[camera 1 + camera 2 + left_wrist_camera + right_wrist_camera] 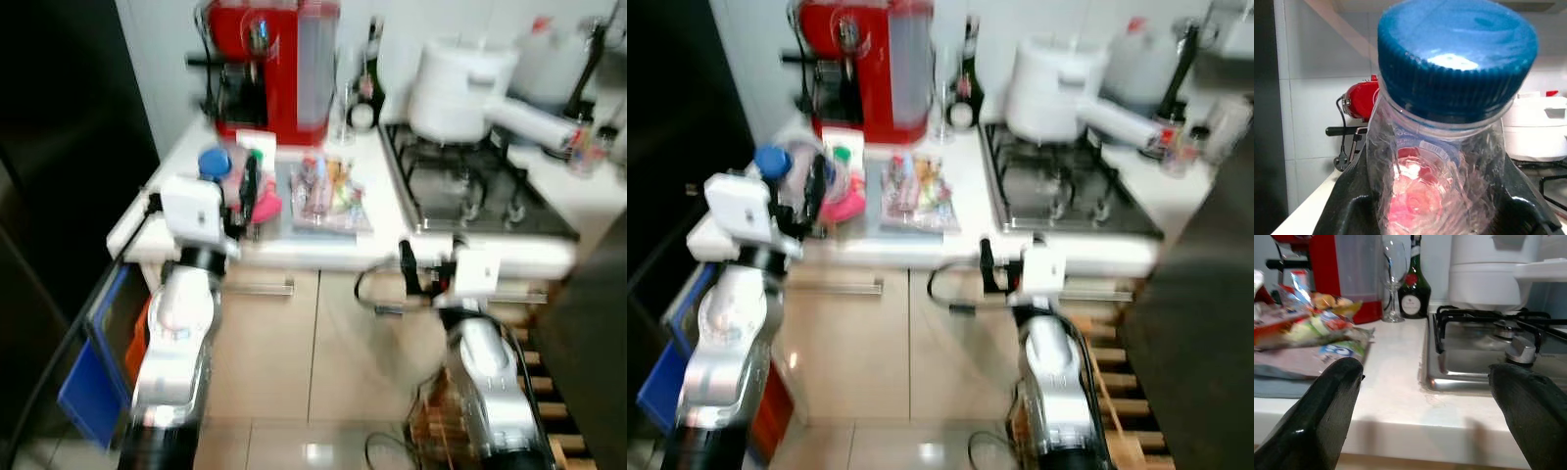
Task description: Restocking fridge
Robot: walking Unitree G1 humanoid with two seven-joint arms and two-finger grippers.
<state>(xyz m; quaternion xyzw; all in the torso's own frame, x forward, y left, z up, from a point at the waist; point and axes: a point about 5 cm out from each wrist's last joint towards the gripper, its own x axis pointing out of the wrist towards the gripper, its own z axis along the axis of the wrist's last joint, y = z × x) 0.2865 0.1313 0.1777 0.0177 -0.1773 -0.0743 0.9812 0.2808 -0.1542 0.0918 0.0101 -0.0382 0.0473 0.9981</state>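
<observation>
Our left end effector (pixel 238 201) is closed around a clear bottle (pixel 1442 161) with a blue cap (pixel 214 163), held tilted at the tabletop (pixel 382 191) edge, left of centre in the frame. The dark fridge (pixel 59 176) fills the far left, so we judge the bottle must travel leftward. Our right end effector (pixel 1425 396) hangs wide open, holding nothing, before the stove (pixel 470 186)

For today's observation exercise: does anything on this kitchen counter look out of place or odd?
Slightly: a flat plastic packet of colourful food lies on the white counter beside the gas hob, not yet in the fridge. The left gripper holds a clear blue-capped plastic bottle. Nothing looks spilled.
</observation>
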